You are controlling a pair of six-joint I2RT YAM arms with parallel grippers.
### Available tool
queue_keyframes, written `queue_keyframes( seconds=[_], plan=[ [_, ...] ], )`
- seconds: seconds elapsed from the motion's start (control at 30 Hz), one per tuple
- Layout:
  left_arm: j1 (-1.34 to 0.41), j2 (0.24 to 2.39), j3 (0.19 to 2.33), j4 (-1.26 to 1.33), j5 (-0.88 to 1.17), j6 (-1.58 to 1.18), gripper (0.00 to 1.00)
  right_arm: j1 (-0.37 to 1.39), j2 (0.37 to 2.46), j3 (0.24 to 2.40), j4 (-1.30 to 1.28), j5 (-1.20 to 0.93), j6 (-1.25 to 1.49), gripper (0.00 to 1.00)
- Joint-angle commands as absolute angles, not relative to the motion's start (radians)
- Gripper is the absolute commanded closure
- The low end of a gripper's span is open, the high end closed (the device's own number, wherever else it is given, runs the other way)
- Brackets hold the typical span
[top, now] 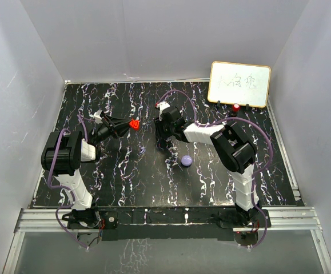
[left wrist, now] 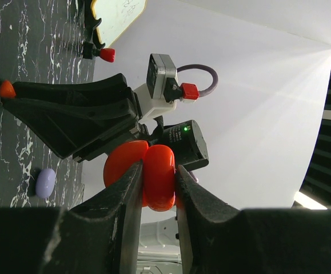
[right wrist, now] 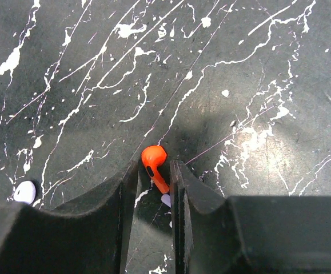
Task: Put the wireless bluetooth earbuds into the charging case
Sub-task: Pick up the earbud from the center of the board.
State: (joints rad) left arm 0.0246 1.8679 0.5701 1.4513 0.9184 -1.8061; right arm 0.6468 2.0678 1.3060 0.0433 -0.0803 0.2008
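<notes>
My left gripper (top: 132, 124) is shut on the open round red charging case (top: 134, 123) and holds it above the table; in the left wrist view the case (left wrist: 156, 174) sits between the fingers (left wrist: 119, 200). My right gripper (top: 162, 138) points down at the table. In the right wrist view a tiny red earbud (right wrist: 154, 162) lies on the table between its fingertips (right wrist: 183, 182), with narrow gaps on both sides. The earbud also shows in the left wrist view (left wrist: 6, 89). A round pale purple case (top: 186, 161) lies near the table's middle.
A whiteboard (top: 239, 84) stands at the back right on black feet (top: 235, 107). A small pale purple piece (right wrist: 25, 192) lies left of the right gripper, and another pale bit (right wrist: 165, 200) lies under the red earbud's stem. Grey walls enclose the table.
</notes>
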Motion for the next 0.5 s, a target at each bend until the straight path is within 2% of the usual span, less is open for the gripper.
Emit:
queue_keyframes(
  seconds=[0.0, 0.47],
  plan=[
    [0.031, 1.817, 0.565, 1.786, 0.937, -1.803, 1.0, 0.644, 2.057, 1.362, 0.06, -0.064, 0.178, 0.73],
    [0.032, 1.815, 0.56, 1.786, 0.937, -1.802, 1.0, 0.644, 2.063, 1.391, 0.048, -0.076, 0.166, 0.74]
  ],
)
